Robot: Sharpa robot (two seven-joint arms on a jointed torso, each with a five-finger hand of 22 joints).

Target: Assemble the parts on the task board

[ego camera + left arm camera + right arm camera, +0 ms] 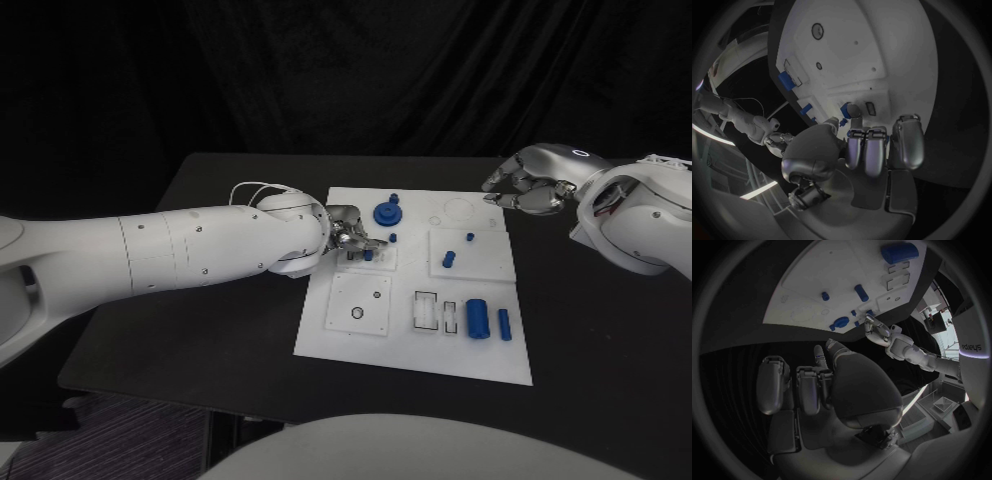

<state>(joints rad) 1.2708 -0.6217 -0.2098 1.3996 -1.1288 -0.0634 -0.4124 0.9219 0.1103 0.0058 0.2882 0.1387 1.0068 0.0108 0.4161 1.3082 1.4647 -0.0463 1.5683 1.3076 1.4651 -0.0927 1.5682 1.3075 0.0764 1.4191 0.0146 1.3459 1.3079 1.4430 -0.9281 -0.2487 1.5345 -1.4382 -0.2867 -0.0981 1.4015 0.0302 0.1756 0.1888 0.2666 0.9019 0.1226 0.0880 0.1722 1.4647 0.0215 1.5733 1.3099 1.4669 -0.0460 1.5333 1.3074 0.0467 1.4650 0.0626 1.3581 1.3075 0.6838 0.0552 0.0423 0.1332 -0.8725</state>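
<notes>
Overhead, black table [216, 330] bears white task board [418, 345]; dark curtain [346, 70] behind.

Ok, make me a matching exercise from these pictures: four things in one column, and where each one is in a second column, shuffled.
Things:
1. left hand
2. right hand
3. round blue knob
4. big blue cylinder

Places:
A. lying near the board's front right corner
B. off the board, beyond its far right corner
C. at the board's left edge, fingers at a small blue part
D. standing near the board's far edge

Pairs: 1-C, 2-B, 3-D, 4-A
</notes>
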